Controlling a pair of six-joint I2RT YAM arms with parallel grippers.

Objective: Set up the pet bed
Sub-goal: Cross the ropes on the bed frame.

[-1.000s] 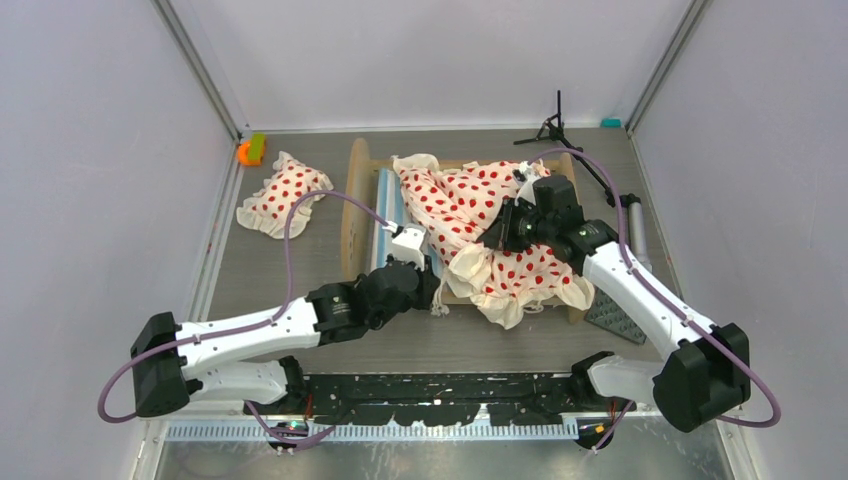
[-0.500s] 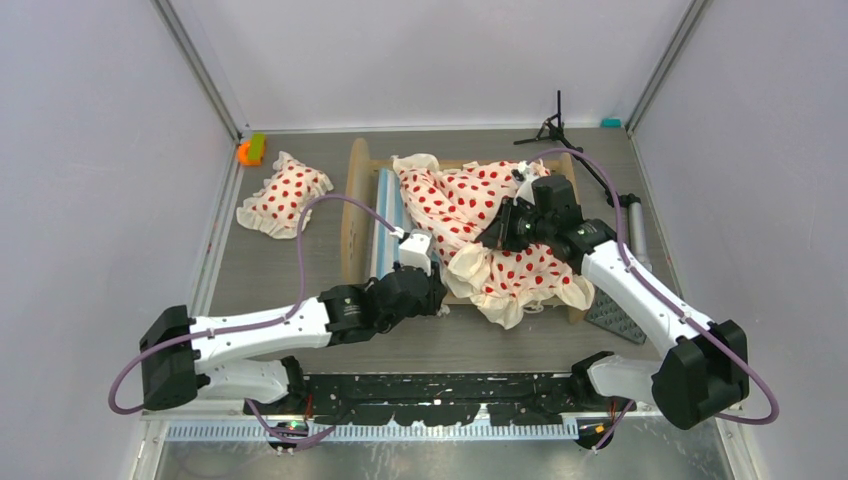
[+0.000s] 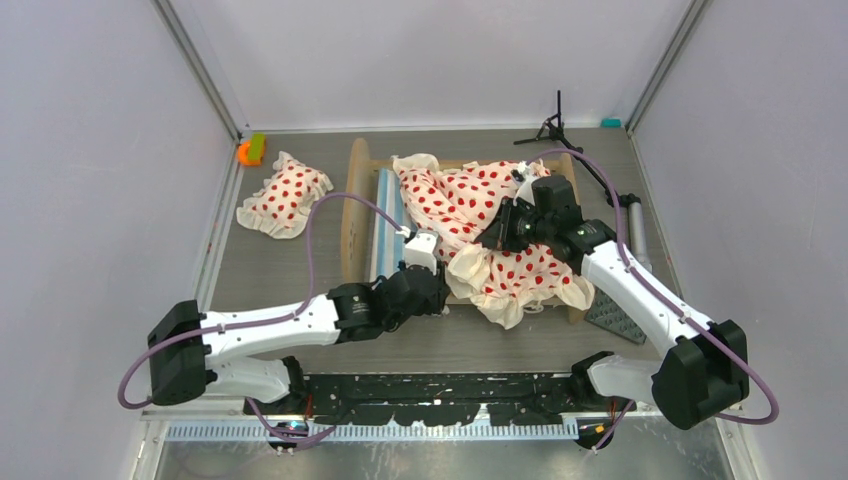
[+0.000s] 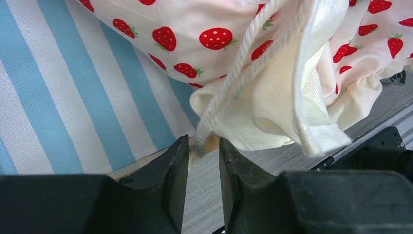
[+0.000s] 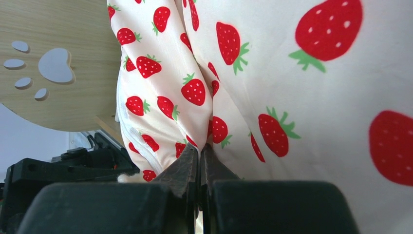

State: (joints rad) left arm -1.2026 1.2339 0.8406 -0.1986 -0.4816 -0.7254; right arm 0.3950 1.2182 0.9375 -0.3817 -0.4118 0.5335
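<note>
The pet bed (image 3: 354, 205) is a light-wood frame with a blue-white striped mattress (image 3: 384, 228) (image 4: 58, 92). Cream bedding with red strawberries (image 3: 455, 205) lies bunched over its right half and spills past the front rail. My left gripper (image 3: 432, 275) (image 4: 202, 141) sits at the bed's front edge, jaws a little apart; the frayed end of the bedding's white cord (image 4: 229, 83) hangs between the tips. My right gripper (image 3: 503, 228) (image 5: 199, 148) is shut on a fold of the bedding (image 5: 292, 73), over the middle of the bed.
A matching ruffled pillow (image 3: 283, 195) lies on the table left of the bed. An orange-green object (image 3: 250, 150) sits at the back left. A black tripod stand (image 3: 553, 128), a grey cylinder (image 3: 632, 225) and a dark studded mat (image 3: 615, 315) are at the right.
My left arm has moved a little lower at the bed's front edge, and its jaws have parted a little. The right arm and the bedding it holds have stayed put.
</note>
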